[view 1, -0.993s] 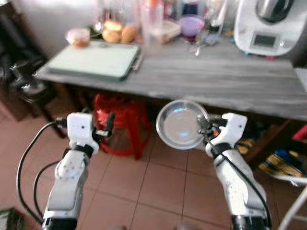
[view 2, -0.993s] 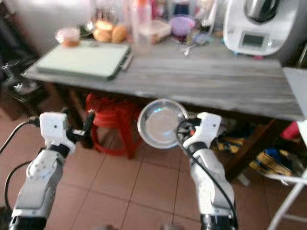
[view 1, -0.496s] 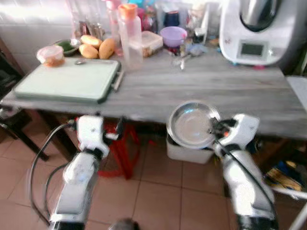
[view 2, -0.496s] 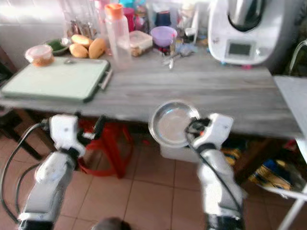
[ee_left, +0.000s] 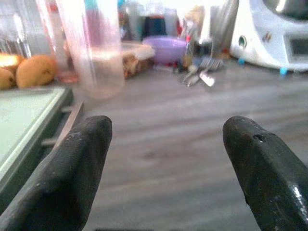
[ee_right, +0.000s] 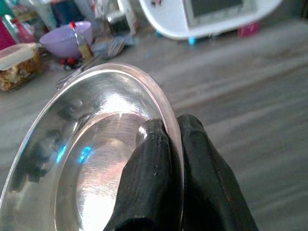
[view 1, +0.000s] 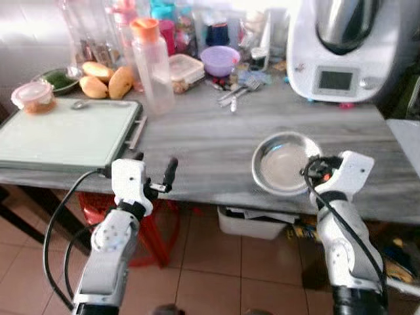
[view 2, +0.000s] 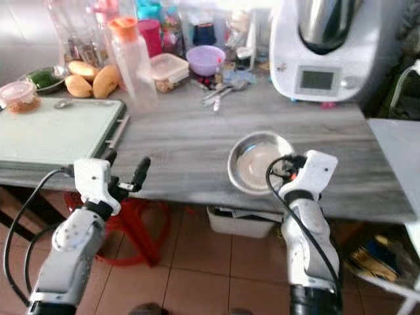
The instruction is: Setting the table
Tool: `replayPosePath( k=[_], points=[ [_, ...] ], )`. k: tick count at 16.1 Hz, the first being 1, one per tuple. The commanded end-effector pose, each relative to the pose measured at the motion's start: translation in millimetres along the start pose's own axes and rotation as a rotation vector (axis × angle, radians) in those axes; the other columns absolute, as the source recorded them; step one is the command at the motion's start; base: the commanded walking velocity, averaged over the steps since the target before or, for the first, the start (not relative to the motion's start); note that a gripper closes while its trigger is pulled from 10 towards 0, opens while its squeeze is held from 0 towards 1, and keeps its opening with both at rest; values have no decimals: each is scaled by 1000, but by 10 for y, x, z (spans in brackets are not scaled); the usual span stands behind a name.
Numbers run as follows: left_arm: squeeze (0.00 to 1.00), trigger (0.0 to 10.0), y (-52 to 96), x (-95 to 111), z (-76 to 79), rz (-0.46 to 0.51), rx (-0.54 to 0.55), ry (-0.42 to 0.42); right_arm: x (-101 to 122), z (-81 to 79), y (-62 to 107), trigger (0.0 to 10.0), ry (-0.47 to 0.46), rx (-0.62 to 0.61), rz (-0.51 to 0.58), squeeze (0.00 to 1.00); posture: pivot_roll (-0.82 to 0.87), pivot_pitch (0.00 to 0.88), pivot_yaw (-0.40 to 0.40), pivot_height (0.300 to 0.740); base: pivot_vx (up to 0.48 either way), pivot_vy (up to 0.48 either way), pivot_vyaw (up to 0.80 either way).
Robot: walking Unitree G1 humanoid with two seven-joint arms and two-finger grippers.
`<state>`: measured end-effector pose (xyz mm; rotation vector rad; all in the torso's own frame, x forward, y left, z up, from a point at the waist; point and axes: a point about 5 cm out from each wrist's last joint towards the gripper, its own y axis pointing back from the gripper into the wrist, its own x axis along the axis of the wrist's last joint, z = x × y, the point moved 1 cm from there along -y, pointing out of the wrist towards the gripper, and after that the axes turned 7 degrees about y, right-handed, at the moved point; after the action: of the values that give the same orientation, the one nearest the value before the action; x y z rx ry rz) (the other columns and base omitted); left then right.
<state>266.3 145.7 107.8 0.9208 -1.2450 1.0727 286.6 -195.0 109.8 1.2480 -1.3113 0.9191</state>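
Shiny steel plate [view 1: 283, 164], tilted, over table edge

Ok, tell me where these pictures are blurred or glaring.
Left wrist view: the fingers up close are soft, and the bottle is washed out by backlight. Right wrist view: the plate carries bright glare, the background blurred. Eye views: fairly sharp, with overexposed light behind the clutter.

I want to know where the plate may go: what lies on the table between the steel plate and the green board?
Bare grey tabletop lies between the steel plate, pinched by the right gripper, and the green board, as both eye views show; the open left gripper hangs at its near edge.
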Motion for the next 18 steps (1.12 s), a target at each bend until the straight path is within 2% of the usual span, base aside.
replayPosePath(
  k=[1,3,4,5,7,10,12,18],
  points=[
    [0,10000,53,-29,-29,-27,-8,-9,-34,27,-18,10000,-19,-23,-25,0,-21,0,26,740,0,0,0],
    [0,10000,99,-37,-46,-42,-22,-34,-71,15,-79,10000,-52,-30,-57,0,-20,0,27,740,0,0,0],
    [0,10000,125,-31,-64,-47,-32,-54,-79,17,-104,10000,-37,-46,-69,0,-20,0,27,740,0,0,0],
    [0,10000,219,-50,-143,-76,-41,-77,-84,16,-146,10000,-22,-65,-81,0,-11,0,26,740,0,0,0],
    [0,10000,317,-81,-223,-117,-53,-90,-78,3,-180,10000,-33,-69,-82,0,6,0,24,740,0,0,0],
    [0,10000,328,-89,-245,-141,-52,-91,-89,-28,-241,10000,-46,-78,-99,0,12,0,24,740,0,0,0],
    [0,10000,285,-97,-179,-141,-76,-124,-79,-83,-322,10000,-67,-97,-106,0,12,0,20,740,0,0,0],
    [0,10000,312,-106,-136,-160,-91,-95,-146,-167,-492,10000,-134,-93,-166,0,36,0,22,740,0,0,0]
  ],
)
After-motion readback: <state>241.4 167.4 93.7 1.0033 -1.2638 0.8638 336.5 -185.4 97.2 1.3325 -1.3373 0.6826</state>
